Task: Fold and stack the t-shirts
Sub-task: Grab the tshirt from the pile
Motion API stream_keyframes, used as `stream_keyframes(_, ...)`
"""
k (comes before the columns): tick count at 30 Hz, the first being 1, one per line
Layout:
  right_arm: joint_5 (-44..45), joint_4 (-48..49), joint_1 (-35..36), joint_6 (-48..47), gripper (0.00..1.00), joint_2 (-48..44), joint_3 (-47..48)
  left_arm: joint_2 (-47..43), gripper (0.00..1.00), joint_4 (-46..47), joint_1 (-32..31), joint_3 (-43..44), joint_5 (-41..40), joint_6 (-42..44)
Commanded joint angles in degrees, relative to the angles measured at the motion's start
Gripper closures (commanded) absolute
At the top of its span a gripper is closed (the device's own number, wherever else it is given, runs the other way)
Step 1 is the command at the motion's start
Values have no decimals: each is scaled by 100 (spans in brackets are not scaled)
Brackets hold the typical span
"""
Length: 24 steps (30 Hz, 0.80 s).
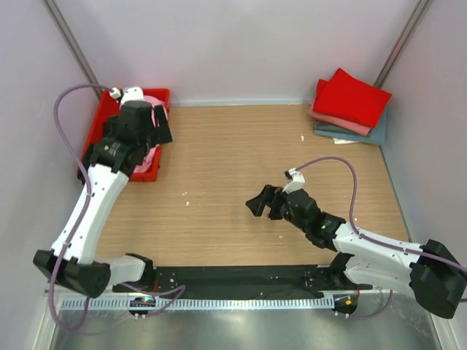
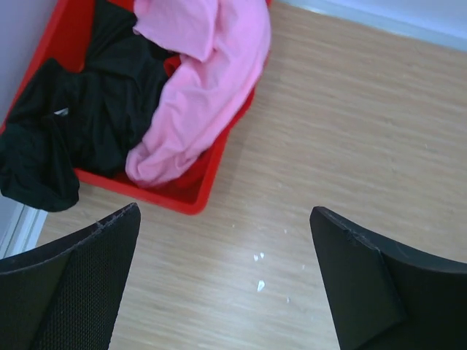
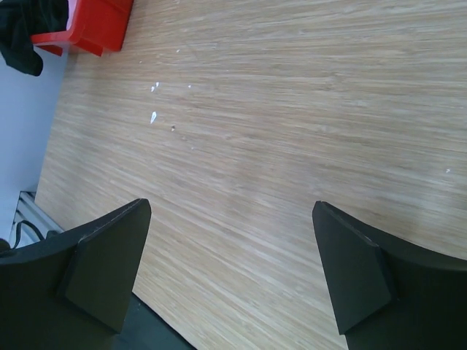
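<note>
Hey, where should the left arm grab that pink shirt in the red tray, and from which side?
Probably the raised fold of the pink shirt where it humps over the tray rim, coming straight down from above with the open left tool; that part lies away from the black shirt.

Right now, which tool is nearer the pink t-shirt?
Left. The left tool hovers at the red tray holding the pink t-shirt; the right tool hangs over the table centre, well away.
</note>
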Motion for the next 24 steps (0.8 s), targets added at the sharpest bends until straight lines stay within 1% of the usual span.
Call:
stream_keyframes(1, -334, 442, 24, -175, 0, -2, 195, 689, 0, -157, 674, 692, 365, -275)
stream_keyframes(2, -369, 251, 24, -219, 0, 24, 247, 882, 0, -210, 868, 972, 673, -372)
stream_keyframes(3, -352, 144, 33, -202, 0, 33, 292, 1041, 0, -236, 1226, 1096, 929, -486)
stream_keyframes(4, -317, 65, 25, -185, 0, 16, 309, 1338, 0, -254, 1343, 1220, 1088, -548)
stream_keyframes(7, -405, -50, 24, -193, 0, -186, 222, 1762, 0, -166, 1625, 1598, 844, -558)
stream_keyframes(8, -448, -224, 24, -219, 0, -239, 230, 2068, 0, -184, 1695, 1842, 826, -566)
stream_keyframes(9, -466, -313, 24, -254, 0, -335, 239, 2271, 0, -254, 1861, 1984, 869, -584)
stream_keyframes(11, -501, -541, 24, -299, 0, -432, 239, 2762, 0, -324, 1933, 2370, 948, -689)
stream_keyframes(12, -467, -629, 33, -307, 0, -537, 231, 2904, 0, -307, 2194, 2468, 1088, -716)
stream_keyframes(17, -440, -1068, 24, -290, 1, -907, 90, 3984, 2, -412, 2355, 3284, 1028, -795)
stream_keyframes(20, -519, -1403, 24, -334, 1, -1153, 28, 4555, 5, -483, 2408, 3654, 1151, -742)
stream_keyframes(22, -493, -1535, 25, -308, 1, -1354, -24, 4742, 7, -413, 2399, 3778, 1351, -690)
stream_keyframes(24, -492, -1684, 24, -316, 1, -1487, -77, 4918, 7, -299, 2399, 3848, 1388, -672)
